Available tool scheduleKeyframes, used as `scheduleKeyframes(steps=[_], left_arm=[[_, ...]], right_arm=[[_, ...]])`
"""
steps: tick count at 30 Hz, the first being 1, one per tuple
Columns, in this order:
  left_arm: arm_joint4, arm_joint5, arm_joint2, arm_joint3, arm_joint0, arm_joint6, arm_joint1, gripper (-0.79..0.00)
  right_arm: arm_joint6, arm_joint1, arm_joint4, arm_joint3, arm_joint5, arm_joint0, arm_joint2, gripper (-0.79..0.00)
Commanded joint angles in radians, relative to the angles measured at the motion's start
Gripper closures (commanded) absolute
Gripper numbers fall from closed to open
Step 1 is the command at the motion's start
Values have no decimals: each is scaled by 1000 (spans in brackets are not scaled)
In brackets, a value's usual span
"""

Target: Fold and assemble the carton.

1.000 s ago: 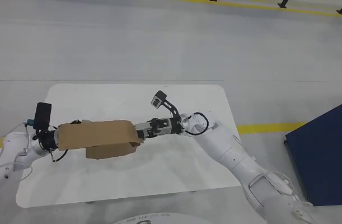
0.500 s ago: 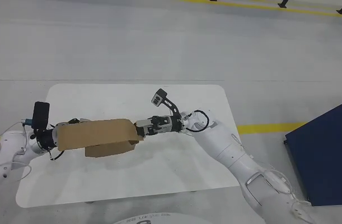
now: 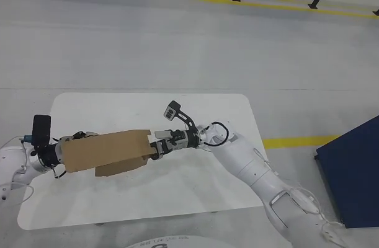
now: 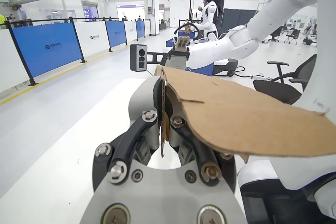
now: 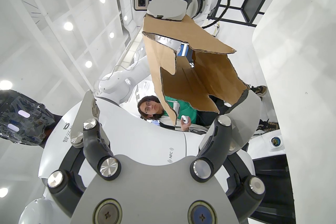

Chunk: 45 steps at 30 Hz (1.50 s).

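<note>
Carton (image 3: 105,149) spans the left half of the tabletop (image 3: 195,186), long axis running left-right, brown face up. My left claw (image 3: 60,155) is at its left end and my right claw (image 3: 154,148) at its right end, arms coming in from opposite sides. One flap (image 3: 118,166) sticks out along the near long edge, toward my body. Around the tabletop: grey floor (image 3: 177,49), a yellow line (image 3: 288,142), and a blue panel (image 3: 363,173) off to my right.

Carton (image 3: 105,152) between left hand (image 3: 59,156) and right hand (image 3: 154,149)
</note>
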Motion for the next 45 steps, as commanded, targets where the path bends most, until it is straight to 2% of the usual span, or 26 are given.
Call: scheduleKeyframes(steps=[1,4,6,8,10,18,21,25,37,41,45], left_arm=[[7,-7,0,-1,0,-7,-4,0],[12,-17,4,2,-4,-17,-12,0],[22,-17,12,5,-9,-17,-16,0],[29,-17,18,10,-15,-17,-20,0],[31,-17,23,13,-19,-17,-22,0],[44,-17,30,18,-26,-17,-25,0],[53,-17,32,18,-28,-17,-25,0],[65,-17,36,18,-31,-17,-25,0],[92,-17,34,13,-34,-17,-25,0],[100,-17,33,6,-32,-17,-26,0],[104,-17,31,3,-29,-17,-26,0]], right_arm=[[1,-4,-3,2,1,2,-3,-785],[2,-8,-3,4,0,3,-3,-785],[3,-10,-1,5,-2,1,-1,-757],[6,-11,2,5,-6,-2,5,-671],[10,-11,6,4,-11,-6,14,-619],[31,-9,16,-10,-12,-27,47,-545],[34,-9,12,-15,-9,-32,53,-453],[38,-11,1,-20,-2,-34,54,-388],[39,-22,-22,-17,10,-31,48,-299],[41,-25,-32,-20,11,-32,47,-219],[43,-28,-39,-21,13,-33,47,0]])
